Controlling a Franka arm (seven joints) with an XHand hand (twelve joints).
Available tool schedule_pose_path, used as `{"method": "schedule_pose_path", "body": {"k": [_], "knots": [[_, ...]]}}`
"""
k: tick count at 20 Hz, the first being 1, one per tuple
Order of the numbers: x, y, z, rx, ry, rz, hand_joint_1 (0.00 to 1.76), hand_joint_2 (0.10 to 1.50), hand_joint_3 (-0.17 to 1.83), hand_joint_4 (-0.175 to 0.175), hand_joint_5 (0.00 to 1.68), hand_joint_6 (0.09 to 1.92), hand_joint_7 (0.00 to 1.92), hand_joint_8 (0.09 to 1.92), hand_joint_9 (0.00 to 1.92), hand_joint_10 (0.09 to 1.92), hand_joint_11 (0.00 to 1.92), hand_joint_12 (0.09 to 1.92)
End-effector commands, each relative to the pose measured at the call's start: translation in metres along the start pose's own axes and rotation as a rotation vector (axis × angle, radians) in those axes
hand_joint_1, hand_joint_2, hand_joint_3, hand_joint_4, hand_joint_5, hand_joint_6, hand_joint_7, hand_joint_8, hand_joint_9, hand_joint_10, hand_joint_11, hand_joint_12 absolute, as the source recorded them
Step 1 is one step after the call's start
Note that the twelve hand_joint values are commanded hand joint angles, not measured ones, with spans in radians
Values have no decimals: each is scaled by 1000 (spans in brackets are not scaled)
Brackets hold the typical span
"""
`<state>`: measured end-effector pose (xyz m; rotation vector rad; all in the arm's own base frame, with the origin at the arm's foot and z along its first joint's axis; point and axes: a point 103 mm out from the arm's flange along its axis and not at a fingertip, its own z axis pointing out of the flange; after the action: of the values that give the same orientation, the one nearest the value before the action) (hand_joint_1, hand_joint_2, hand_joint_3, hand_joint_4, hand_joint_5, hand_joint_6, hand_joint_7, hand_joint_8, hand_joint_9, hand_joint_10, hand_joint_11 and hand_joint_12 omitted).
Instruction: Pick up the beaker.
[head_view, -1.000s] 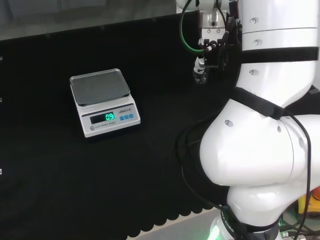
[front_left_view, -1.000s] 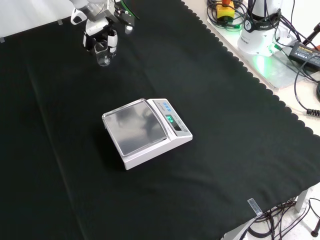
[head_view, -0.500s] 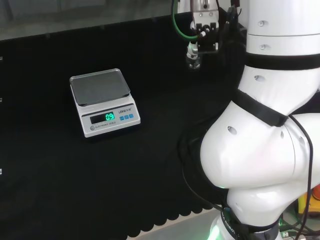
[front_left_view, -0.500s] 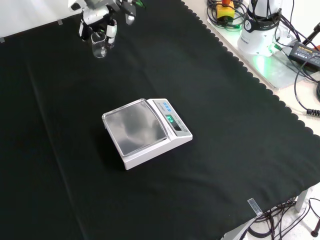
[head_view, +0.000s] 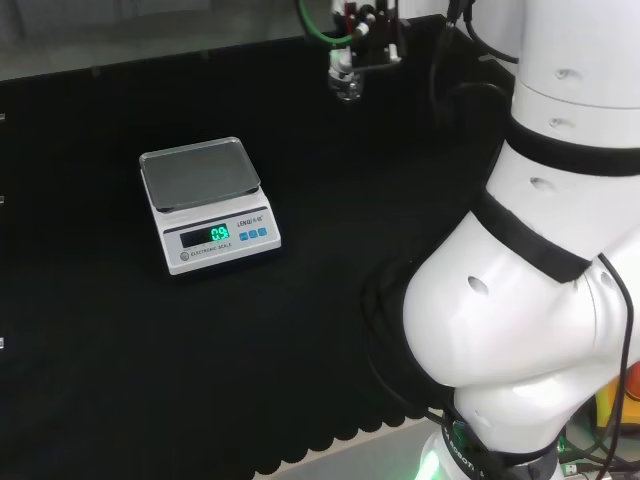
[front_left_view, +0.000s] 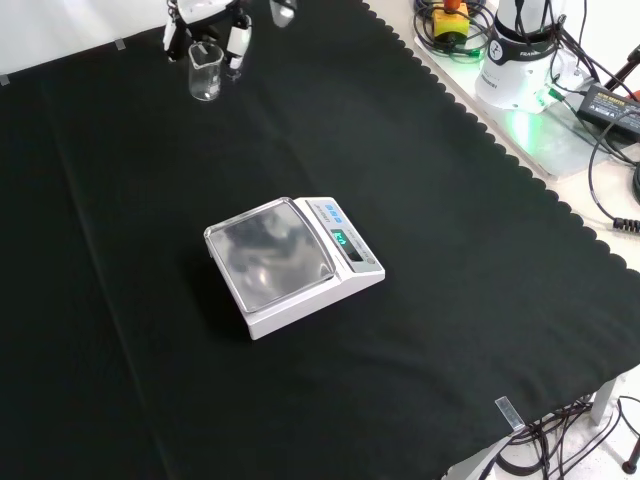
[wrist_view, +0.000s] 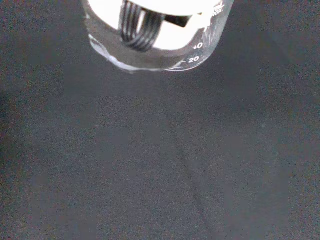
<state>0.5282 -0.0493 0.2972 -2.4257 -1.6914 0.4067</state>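
A small clear glass beaker (front_left_view: 205, 72) hangs in the air at the far end of the cloth, held by the hand (front_left_view: 218, 25), whose fingers are curled round its upper part. In the head view the beaker (head_view: 347, 84) sits just under the hand (head_view: 365, 25) near the back of the bench. Up close in the wrist view, the beaker's base and printed scale marks (wrist_view: 197, 52) show over bare black cloth, with a ribbed black finger (wrist_view: 137, 32) seen through the glass. The beaker looks empty.
A white digital scale (front_left_view: 290, 262) with a steel pan and a lit green display stands mid-cloth, also in the head view (head_view: 207, 203). The arm's white links (head_view: 540, 260) take up the head view's right. Cables and a power base (front_left_view: 520, 60) lie beyond the cloth's scalloped edge.
The hand has risen with the beaker and carried it leftward in the head view, away from the arm's links. The scale has not moved.
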Motion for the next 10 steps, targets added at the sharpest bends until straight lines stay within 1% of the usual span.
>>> {"method": "schedule_pose_path", "body": {"k": [1, 6, 10], "knots": [[34, -42, -13, -3, -7, 16, 1247, 1074, 13, -36, 972, 945, 1136, 861, 1429, 164, 1407, 600], [38, -52, -15, -1, -28, 33, 1247, 1074, 12, -36, 973, 944, 1137, 860, 1430, 164, 1409, 600], [36, -56, -10, 7, -36, 43, 1247, 1073, 12, -36, 973, 943, 1138, 859, 1430, 164, 1409, 600]]}}
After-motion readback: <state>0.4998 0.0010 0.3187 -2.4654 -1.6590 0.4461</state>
